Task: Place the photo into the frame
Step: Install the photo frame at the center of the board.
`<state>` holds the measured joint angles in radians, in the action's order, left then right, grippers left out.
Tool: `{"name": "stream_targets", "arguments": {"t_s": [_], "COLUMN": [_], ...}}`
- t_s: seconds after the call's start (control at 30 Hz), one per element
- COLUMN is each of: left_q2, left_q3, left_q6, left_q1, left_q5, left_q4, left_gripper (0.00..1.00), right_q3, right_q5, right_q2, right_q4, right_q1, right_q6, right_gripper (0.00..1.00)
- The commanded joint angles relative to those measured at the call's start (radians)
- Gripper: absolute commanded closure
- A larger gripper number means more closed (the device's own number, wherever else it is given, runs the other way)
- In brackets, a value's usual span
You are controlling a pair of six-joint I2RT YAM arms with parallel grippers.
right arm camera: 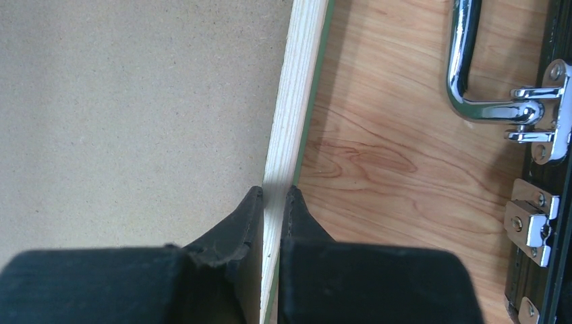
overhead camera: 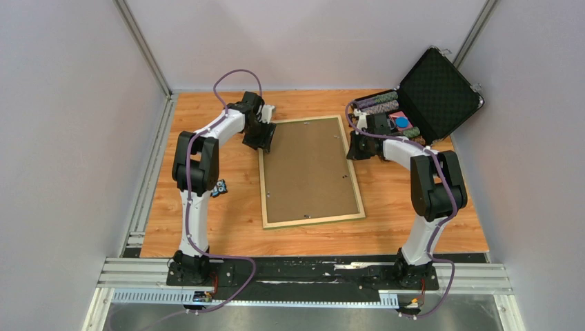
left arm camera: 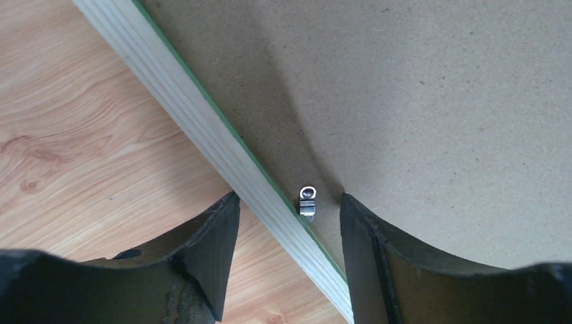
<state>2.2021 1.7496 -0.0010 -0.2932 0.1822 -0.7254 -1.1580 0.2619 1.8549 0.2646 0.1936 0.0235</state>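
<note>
One frame (overhead camera: 314, 221), one backing board (overhead camera: 310, 169) inside it, one open case (overhead camera: 434, 96)

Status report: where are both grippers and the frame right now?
Left gripper open, straddling left rail of the frame. Right gripper shut on the right rail. Face down, backing board up; photo not visible. Open case beside right arm.

**Frame flat between two pincers**

The frame (overhead camera: 314, 221) lies on the surface (overhead camera: 221, 227) with a board (overhead camera: 307, 169) set in it. The left pincer (left arm camera: 290, 202) straddles the frame's left rail, and a clip (left arm camera: 307, 201) on the board sits between its jaws. The right pincer (right arm camera: 275, 196) has the right rail between its jaws, touching both. A case (overhead camera: 438, 93) stands right of and beyond that pincer.
</note>
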Motion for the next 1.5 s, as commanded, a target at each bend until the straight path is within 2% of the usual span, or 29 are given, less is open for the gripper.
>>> {"name": "stream_targets", "arguments": {"t_s": [0.0, 0.27, 0.77, 1.17, 1.47], "left_q2": [-0.003, 0.005, 0.017, 0.031, 0.009], "left_q3": [0.006, 0.011, 0.029, 0.044, 0.000], "left_q6": [0.046, 0.062, 0.085, 0.161, 0.234], "left_q1": [-0.003, -0.003, -0.003, -0.007, -0.021], "left_q5": [-0.023, -0.020, -0.017, -0.031, -0.079], "left_q4": [-0.017, -0.021, -0.034, -0.086, -0.032], "left_gripper": [0.39, 0.54, 0.67, 0.78, 0.84], "right_q3": [0.007, 0.004, -0.002, -0.010, -0.014], "right_q5": [0.008, 0.003, 0.005, 0.007, -0.004], "right_q2": [-0.024, -0.025, -0.019, -0.007, -0.004], "right_q4": [0.054, 0.054, 0.056, 0.057, 0.059], "right_q1": [0.008, 0.008, 0.008, 0.007, 0.008], "right_q6": [-0.046, -0.048, -0.051, -0.056, -0.073], "right_gripper": [1.00, 1.00, 1.00, 1.00, 1.00]}}
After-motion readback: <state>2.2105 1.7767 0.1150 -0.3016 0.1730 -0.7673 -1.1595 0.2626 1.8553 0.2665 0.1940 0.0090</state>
